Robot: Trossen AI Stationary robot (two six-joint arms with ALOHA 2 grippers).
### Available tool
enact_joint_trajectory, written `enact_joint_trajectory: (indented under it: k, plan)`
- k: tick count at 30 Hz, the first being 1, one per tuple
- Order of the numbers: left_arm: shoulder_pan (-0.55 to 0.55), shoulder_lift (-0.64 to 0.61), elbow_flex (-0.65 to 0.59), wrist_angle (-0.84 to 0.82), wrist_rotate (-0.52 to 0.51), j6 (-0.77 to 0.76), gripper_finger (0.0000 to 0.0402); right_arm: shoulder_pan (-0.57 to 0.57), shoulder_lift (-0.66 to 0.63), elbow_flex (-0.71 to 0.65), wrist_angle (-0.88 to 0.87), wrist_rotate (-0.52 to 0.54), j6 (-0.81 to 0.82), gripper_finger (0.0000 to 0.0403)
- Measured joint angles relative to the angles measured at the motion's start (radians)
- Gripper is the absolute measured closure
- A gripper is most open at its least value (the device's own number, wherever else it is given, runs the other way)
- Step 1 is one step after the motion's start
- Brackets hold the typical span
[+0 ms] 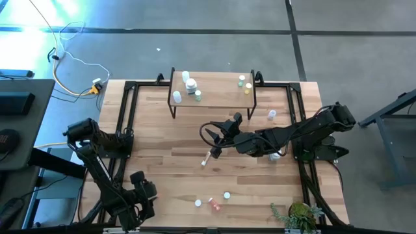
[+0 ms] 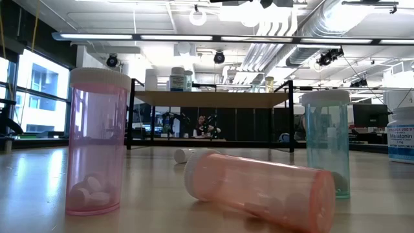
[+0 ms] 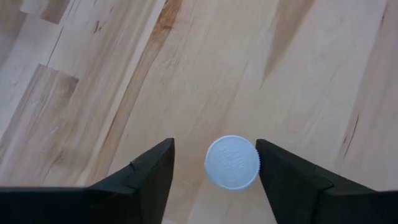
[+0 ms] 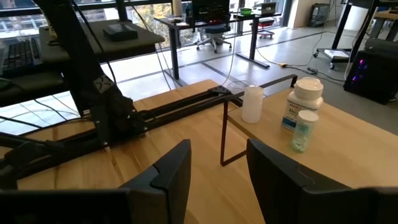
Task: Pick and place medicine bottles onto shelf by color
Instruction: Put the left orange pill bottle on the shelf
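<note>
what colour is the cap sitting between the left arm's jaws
White, with a ridged edge; the cap shows best in the left wrist view, seen from straight above.

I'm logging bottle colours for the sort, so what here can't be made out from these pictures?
- Bottles on the shelf: too small in the high view to name colours surely.
- Melatonin bottle: cut off by the low view's edge.
- Bottle between the left pincer fingers: only its white cap shows; body hidden beneath.
</note>
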Motion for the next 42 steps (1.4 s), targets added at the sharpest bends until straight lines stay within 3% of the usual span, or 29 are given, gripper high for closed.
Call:
enact_joint_trajectory:
  k: [13,23,30,36,42]
  plan:
    - [0.000,0.000,0.000,0.001,0.025,0.017,0.0293,0.000,0.000,0.000,0.000,-0.002,0.000,0.0256]
    - [0.001,-0.007,0.000,0.001,0.025,0.005,0.0288,0.000,0.000,0.000,0.000,-0.018,-0.011,0.0256]
    - [0.042,-0.092,0.002,-0.002,0.025,0.003,0.0293,0.000,0.000,0.000,0.000,-0.017,0.004,0.0256]
    - [0.117,-0.203,0.002,-0.012,0.022,0.090,0.0288,-0.012,0.000,0.000,0.000,-0.017,0.042,0.0256]
    - [0.258,-0.319,0.002,-0.016,0.024,0.278,0.0288,-0.045,-0.005,0.000,0.001,-0.017,0.044,0.0256]
